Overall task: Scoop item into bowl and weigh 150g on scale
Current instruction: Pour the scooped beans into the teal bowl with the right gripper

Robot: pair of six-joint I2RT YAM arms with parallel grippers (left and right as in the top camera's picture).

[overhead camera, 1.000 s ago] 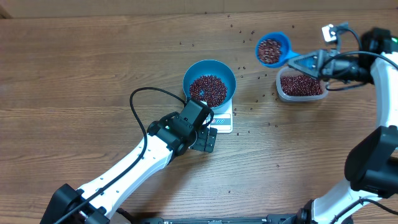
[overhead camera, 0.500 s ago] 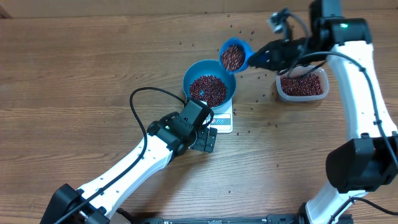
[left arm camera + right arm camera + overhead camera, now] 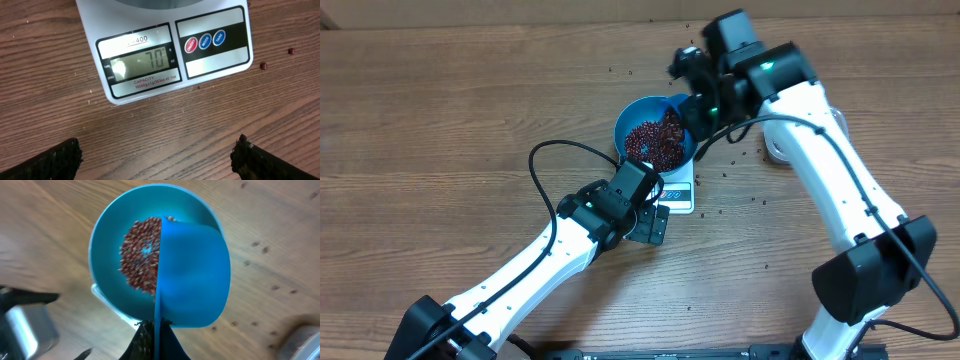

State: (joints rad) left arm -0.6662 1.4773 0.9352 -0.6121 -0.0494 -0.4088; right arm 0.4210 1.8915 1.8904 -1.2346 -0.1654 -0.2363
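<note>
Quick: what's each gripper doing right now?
Left gripper: open, empty, near the scale.
Right gripper: shut on the scoop, tipped over the bowl.

Readable only in left wrist view, on front panel of flat white square kitchen scale (image 3: 172, 55):
- On grey LCD display (image 3: 140, 62): "70". Tiny "TARE" and "ZERO" at left edge, "OZ" at right, barely legible.
- Above display: "-400", leading characters washed out.
- Below display, in red: "CAPACITY 10000g x1g/353oz x0.1oz".
- On round red button (image 3: 191, 45): "ON/OFF".
- On middle round blue button (image 3: 205, 41): "MODE".
- On right round blue button (image 3: 219, 37): "TARE".
</note>
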